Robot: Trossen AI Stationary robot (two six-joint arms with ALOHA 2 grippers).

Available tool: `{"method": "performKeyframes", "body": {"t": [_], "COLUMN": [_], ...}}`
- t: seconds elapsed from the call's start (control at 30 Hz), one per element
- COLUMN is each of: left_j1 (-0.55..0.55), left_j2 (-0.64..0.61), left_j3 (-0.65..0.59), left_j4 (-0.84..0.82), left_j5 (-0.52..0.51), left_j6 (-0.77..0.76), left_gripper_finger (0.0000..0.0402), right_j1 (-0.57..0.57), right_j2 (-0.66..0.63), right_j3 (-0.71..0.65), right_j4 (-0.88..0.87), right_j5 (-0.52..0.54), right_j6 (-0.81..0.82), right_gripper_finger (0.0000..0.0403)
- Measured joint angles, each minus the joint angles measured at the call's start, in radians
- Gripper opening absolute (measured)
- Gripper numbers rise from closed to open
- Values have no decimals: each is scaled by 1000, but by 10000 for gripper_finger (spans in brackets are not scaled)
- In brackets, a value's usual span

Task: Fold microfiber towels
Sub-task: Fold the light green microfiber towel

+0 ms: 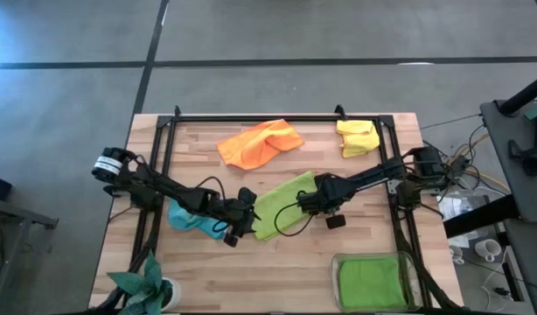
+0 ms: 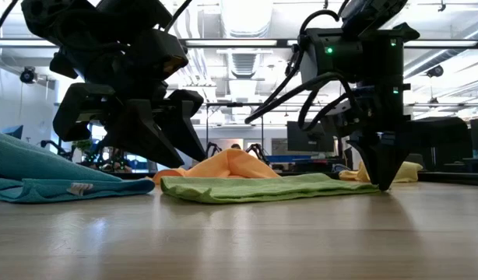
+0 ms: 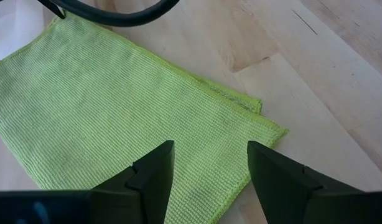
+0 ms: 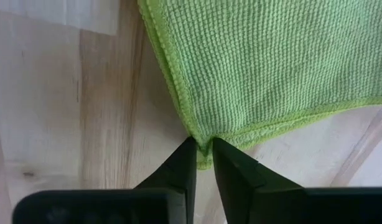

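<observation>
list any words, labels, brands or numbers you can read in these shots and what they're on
No text can be read in any view.
Light blue towel: a small white tag at its edge, too blurred to read.
Yellow-green towel, wooden table and both arms: no lettering shows.
Screens in the room behind, low view: too small to read.

Both arms are dark, nearly black, built of slim links and blocky joints, with loose black cables looping along each. The left arm (image 1: 155, 184) carries a white band with dark markings at its base end, and the right arm (image 1: 373, 175) shows 2 small green lights on its wrist housing (visible in the low view). Each ends in 2 dark, wedge-shaped, tapering fingers (image 3: 157, 171).
</observation>
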Motion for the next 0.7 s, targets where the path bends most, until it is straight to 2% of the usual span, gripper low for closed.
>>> {"method": "performKeyframes", "body": {"t": [0.4,0.57,0.7], "left_j1": [0,0,0], "left_j2": [0,-2,-6], "left_j3": [0,0,0], "left_j4": [0,-3,-5], "left_j5": [0,0,0], "left_j6": [0,0,0], "left_gripper_finger": [187,187,187], "right_j1": [0,0,0], "right_j2": [0,0,0], "right_j3": [60,80,86], "right_j4": [-94,-102,-106], "right_j5": [0,0,-19], "right_j6": [35,68,67], "right_gripper_finger": [42,14,9]}}
